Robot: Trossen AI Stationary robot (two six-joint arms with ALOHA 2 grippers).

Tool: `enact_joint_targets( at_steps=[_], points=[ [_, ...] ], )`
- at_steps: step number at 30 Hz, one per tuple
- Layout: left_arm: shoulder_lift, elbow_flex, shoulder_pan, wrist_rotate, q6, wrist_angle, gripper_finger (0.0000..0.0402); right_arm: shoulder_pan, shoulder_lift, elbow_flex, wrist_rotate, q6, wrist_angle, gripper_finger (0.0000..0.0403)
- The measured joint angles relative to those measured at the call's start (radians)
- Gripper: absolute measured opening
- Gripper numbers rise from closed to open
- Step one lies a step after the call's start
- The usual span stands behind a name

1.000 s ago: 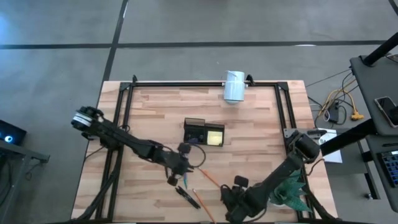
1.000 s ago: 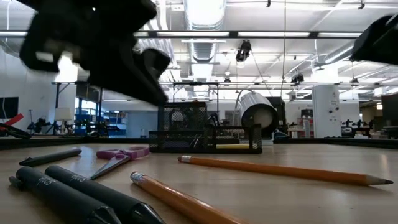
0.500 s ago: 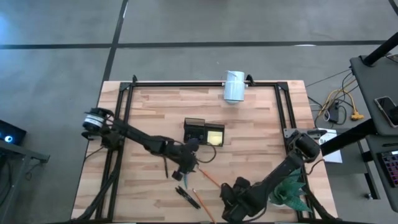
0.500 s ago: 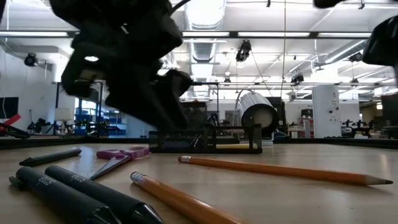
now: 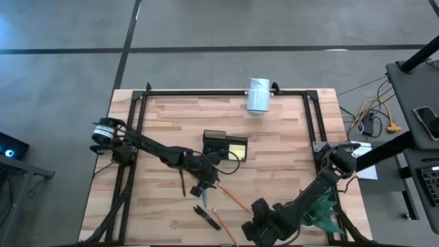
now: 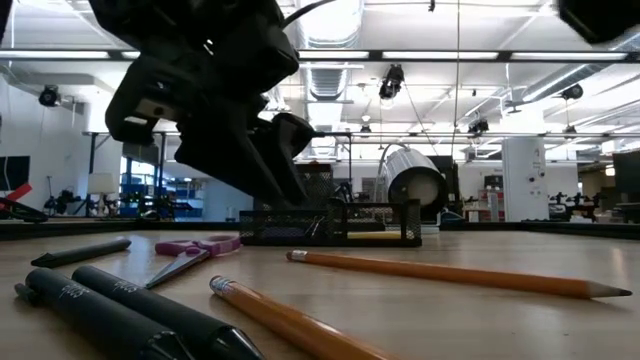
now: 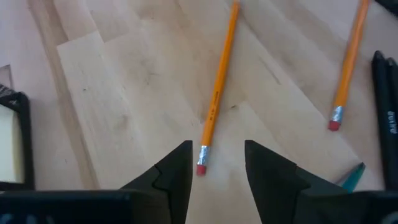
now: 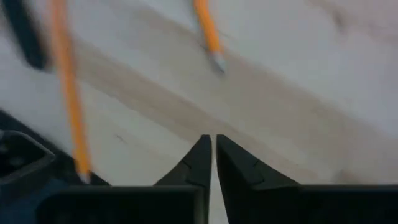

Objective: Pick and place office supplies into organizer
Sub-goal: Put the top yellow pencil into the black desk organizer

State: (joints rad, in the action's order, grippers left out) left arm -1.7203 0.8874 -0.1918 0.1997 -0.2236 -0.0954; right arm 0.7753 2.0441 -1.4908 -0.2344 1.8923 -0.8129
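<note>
My left gripper (image 7: 217, 165) hangs open above the table, just in front of the black organizer (image 5: 218, 145). Its fingers stand on either side of the eraser end (image 7: 201, 168) of an orange pencil (image 7: 217, 87) without touching it. A yellow sticky-note pad (image 5: 237, 149) lies in the organizer. A second pencil (image 5: 223, 223), two black pens (image 5: 202, 214), another black pen (image 5: 182, 184) and purple-handled scissors (image 6: 190, 255) lie on the wood. My right gripper (image 8: 210, 149) is shut and holds nothing, over the near edge (image 5: 255, 230) close to the first pencil's tip (image 8: 214, 59).
A white cylinder (image 5: 258, 95) lies on its side at the far edge. A green spiky plant (image 5: 322, 209) stands at the near right under my right arm. Black frame rails (image 5: 137, 123) run along the table's sides. Bare wood lies left and right of the organizer.
My left gripper has gone toward the table's right edge and a little toward the organizer. It now hangs over the pencil's eraser end. My right arm has shifted a little by the near edge.
</note>
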Motion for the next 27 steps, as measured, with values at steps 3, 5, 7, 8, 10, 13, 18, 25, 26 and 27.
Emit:
enact_joint_targets(
  at_steps=[3,5,7,8,10,13,18,25,26,27],
  points=[
    [0.000,0.000,0.011,0.025,0.007,0.000,0.0127,-0.003,0.000,0.036,0.077,0.074,0.044,0.0012],
    [0.000,0.000,0.019,0.037,0.007,0.000,0.0127,-0.010,-0.008,0.059,0.118,0.147,0.083,0.0011],
    [0.000,0.000,0.024,0.042,0.004,0.000,0.0127,-0.012,-0.022,0.077,0.124,0.216,0.126,0.0011],
    [0.000,0.000,0.025,0.043,0.000,0.000,0.0127,-0.014,-0.029,0.088,0.125,0.250,0.143,0.0011],
    [-0.005,0.000,0.028,0.045,-0.011,-0.004,0.0127,-0.017,-0.046,0.106,0.112,0.311,0.147,0.0011],
    [-0.007,0.000,0.030,0.045,-0.018,0.000,0.0127,-0.023,-0.073,0.134,0.060,0.373,0.131,0.0011],
    [-0.011,0.000,0.031,0.045,-0.018,0.002,0.0127,-0.050,-0.095,0.184,0.049,0.388,0.133,0.0011],
    [-0.011,-0.001,0.031,0.046,-0.018,-0.001,0.0127,-0.094,-0.101,0.192,0.051,0.380,0.133,0.0011],
    [-0.011,0.000,0.031,0.047,-0.017,0.000,0.0127,-0.098,-0.101,0.192,0.051,0.379,0.133,0.0011],
    [-0.011,0.000,0.031,0.048,-0.017,0.000,0.0127,-0.099,-0.103,0.192,0.050,0.378,0.133,0.0011]
  ],
)
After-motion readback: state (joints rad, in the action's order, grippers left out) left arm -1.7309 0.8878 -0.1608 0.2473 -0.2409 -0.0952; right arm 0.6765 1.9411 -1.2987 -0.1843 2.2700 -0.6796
